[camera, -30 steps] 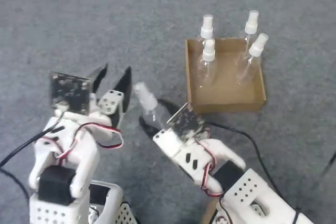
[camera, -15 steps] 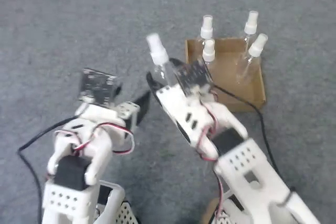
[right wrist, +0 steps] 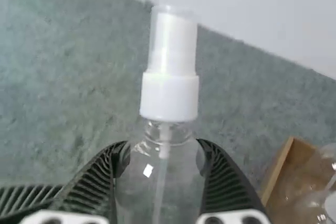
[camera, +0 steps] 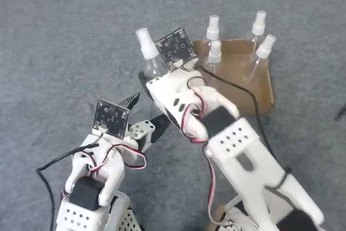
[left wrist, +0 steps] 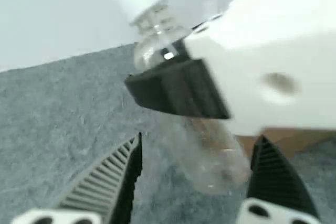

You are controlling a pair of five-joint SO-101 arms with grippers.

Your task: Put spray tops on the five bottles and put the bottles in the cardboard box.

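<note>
My right gripper (camera: 153,74) (right wrist: 163,195) is shut on a clear bottle (camera: 150,64) (right wrist: 164,177) with a white spray top (camera: 145,39) (right wrist: 169,85). It holds the bottle upright above the grey mat, just left of the cardboard box (camera: 262,104). Several capped bottles (camera: 214,52) stand in the box. My left gripper (camera: 145,113) (left wrist: 194,182) is open, lower and nearer, with nothing between its fingers. In the left wrist view the held bottle (left wrist: 210,150) hangs beyond those fingers, clamped by the right arm's black jaw.
A grey mat (camera: 70,41) covers the table, bare to the left and behind. A corner of the box (right wrist: 291,166) lies close beside the held bottle. Cables run along both arms.
The right arm has lifted the bottle and carried it away from the near edge, up beside the box's left wall. The left arm has drawn back toward the near edge, still open.
</note>
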